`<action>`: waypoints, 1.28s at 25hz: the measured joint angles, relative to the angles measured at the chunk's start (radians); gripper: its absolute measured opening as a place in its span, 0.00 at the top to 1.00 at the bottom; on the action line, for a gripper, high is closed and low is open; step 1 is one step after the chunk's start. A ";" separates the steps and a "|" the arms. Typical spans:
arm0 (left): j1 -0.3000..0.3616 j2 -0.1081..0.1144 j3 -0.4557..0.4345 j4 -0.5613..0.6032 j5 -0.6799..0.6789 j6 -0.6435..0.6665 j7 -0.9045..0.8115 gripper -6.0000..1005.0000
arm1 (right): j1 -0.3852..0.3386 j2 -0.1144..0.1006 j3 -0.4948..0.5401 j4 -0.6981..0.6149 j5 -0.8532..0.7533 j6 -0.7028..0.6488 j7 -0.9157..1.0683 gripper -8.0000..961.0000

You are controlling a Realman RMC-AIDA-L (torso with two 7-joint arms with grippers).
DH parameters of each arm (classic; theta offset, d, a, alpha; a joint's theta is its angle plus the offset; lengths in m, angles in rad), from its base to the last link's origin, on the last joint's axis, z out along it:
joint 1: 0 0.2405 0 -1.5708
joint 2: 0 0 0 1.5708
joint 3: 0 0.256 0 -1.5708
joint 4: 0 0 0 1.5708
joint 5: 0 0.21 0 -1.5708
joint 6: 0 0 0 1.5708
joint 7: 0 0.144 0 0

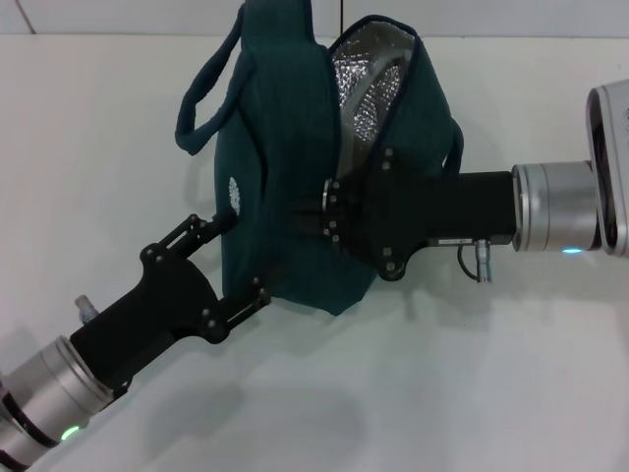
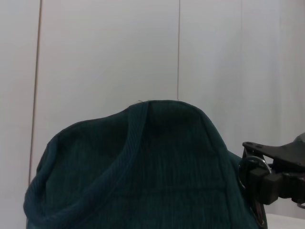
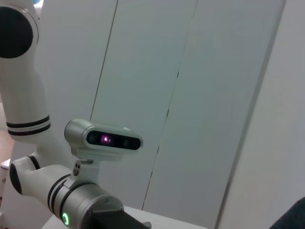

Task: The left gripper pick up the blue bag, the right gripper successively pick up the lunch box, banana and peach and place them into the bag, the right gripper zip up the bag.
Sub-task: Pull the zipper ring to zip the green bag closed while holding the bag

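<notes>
Here's the left claw, down at the lower left of the head view, its black fingers spread apart with one up against the bag's side panel and the other at its bottom edge, bracing the fabric between them rather than pinching it. Over on the right, the right claw reaches in sideways, its black body pressed against the bag at the edge of the opening; its fingertips are closed together, most likely pinching the fabric there.

Between the two sits the soft dark blue-green fabric bag, upright on the white surface, carry handles looping up at the left and its flap gaping to show a silvery quilted lining. The left wrist view sees the bag's ribbed handle and rounded top close up, with the right arm's black hardware just past its edge.

No lunch box, banana or peach shows anywhere outside the bag, so the packing looks done, though the inside is mostly hidden. The mouth is wide open, so this reads as the zipping step. Next, I'd judge, the right claw needs a firm hold on the zip pull and a steady run along the opening while the left keeps the bag from tipping.
</notes>
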 joint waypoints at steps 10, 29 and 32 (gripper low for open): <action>-0.002 0.000 -0.001 0.007 -0.005 0.000 0.008 0.41 | -0.003 0.000 0.004 0.023 0.012 0.008 -0.007 0.97; -0.045 -0.001 0.013 0.001 0.005 -0.064 0.063 0.94 | -0.063 0.000 0.004 0.027 0.110 -0.024 -0.094 0.97; -0.057 -0.001 0.031 0.000 0.012 -0.087 0.063 0.94 | -0.080 0.000 0.004 0.027 0.159 -0.029 -0.121 0.97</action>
